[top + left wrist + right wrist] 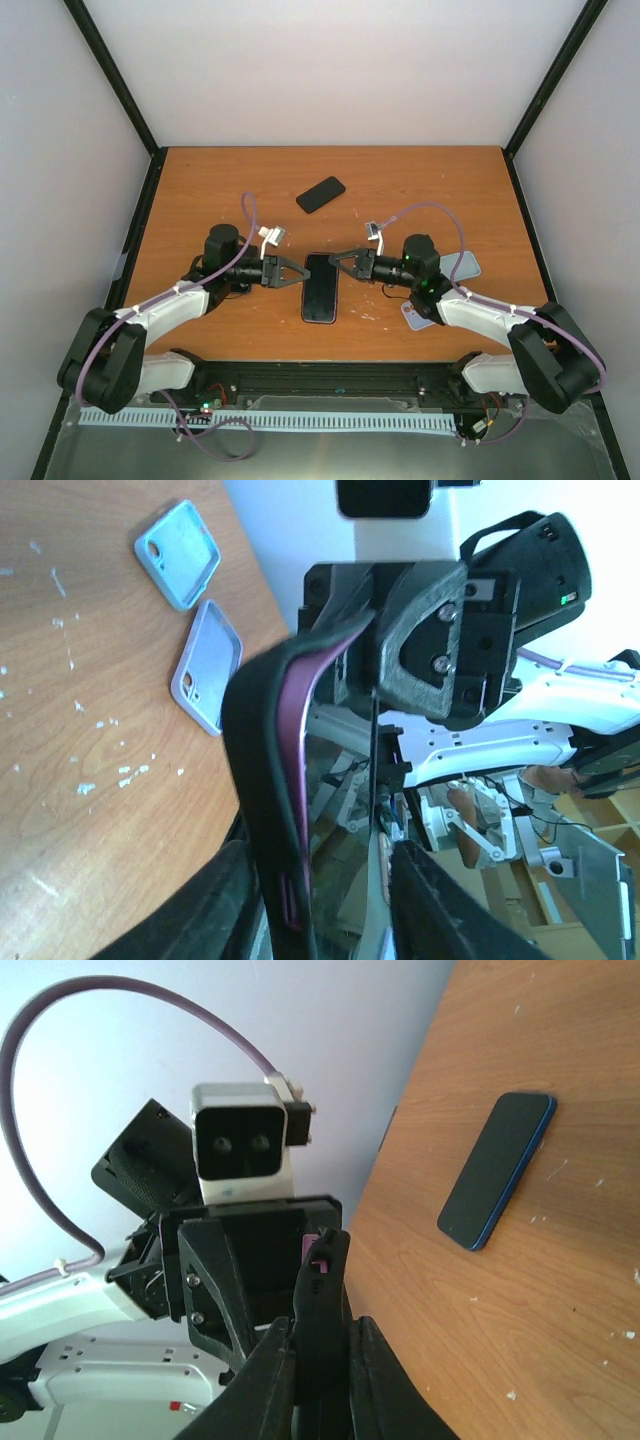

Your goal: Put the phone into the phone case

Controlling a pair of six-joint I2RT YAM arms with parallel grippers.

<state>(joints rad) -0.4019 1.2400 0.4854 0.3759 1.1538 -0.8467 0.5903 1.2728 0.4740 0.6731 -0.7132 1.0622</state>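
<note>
I judge I am at the seating step. The phone [320,292] is held face up in the dark case [262,780] well above the middle of the tabletop [200,180], a little in from the near edge, and I am on it from both sides. My right fingers [262,1385] are clenched on the case's right long edge near its far end, pinching the black rim and its purple lining. My left fingers [440,910] stand parted around the opposite long edge. There the purple-lined lip bows away from the glossy screen, so that side looks unseated. These fingers do not pinch the lip but only straddle it. As I read it, the next move calls for a firm hold on the right while the left eases that lip over the phone's edge and presses it down, without pulling the whole thing out of the right grip. A second phone [320,194] lies well apart toward the far edge, and two pale blue cases [178,552] lie by my right arm; neither looks part of this step.
</note>
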